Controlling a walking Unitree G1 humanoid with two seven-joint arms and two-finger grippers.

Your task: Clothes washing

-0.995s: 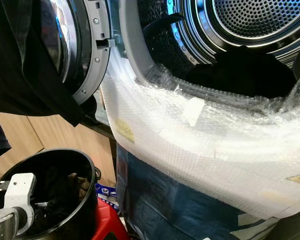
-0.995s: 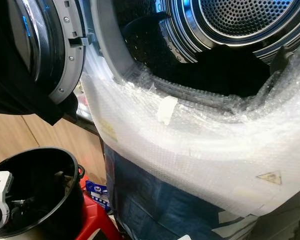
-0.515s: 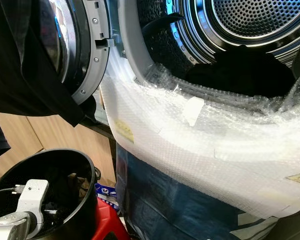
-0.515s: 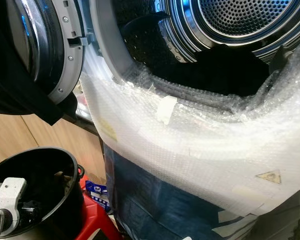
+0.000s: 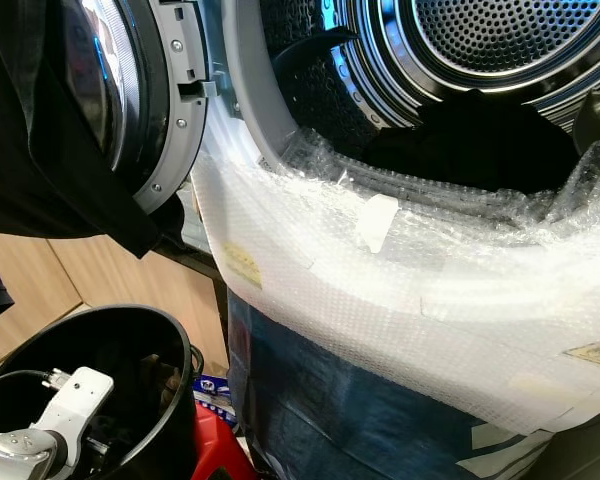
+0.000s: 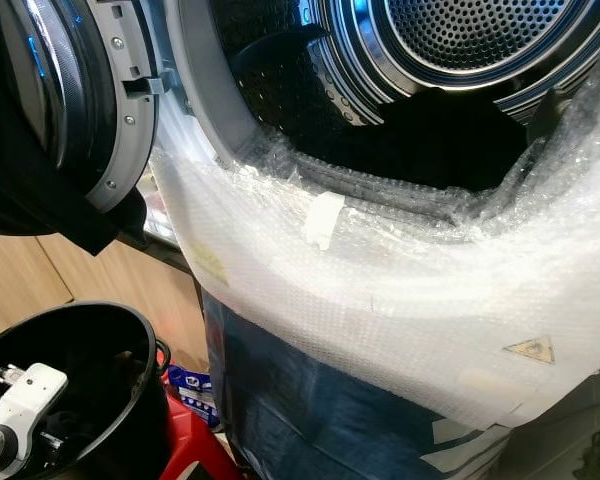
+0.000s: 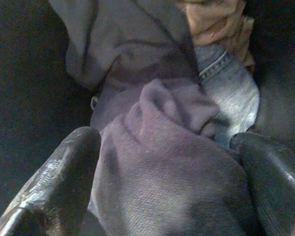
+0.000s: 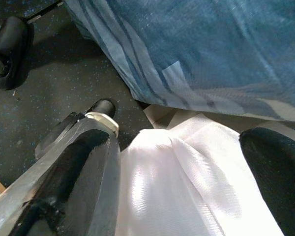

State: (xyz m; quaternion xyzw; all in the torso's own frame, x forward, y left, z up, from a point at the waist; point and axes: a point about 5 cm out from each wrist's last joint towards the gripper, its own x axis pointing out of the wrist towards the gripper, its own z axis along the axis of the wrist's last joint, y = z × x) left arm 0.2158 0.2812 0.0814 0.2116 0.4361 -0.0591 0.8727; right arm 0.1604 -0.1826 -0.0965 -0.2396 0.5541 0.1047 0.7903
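Note:
A black bucket (image 5: 183,345) stands at the lower left, and my left arm's white wrist (image 5: 77,396) reaches down into it. In the left wrist view my left gripper (image 7: 164,147) is open, its fingers on either side of a fold of purple-grey garment (image 7: 157,172). Denim (image 7: 232,93) and tan cloth (image 7: 217,19) lie beyond it. The washer drum (image 5: 500,30) is open with dark clothes (image 5: 480,140) inside. My right gripper (image 8: 179,162) hangs open low beside the machine, above white cloth (image 8: 177,196).
Bubble wrap (image 5: 380,290) covers the washer's front lip, with blue sheeting (image 5: 330,410) below it. The round door (image 5: 130,90) stands open at the left with a black garment (image 5: 40,150) draped over it. A red stool (image 5: 212,455) sits beside the bucket.
My left wrist has sunk lower into the bucket and shifted right. The camera has shifted a little, sliding the washer left in the picture.

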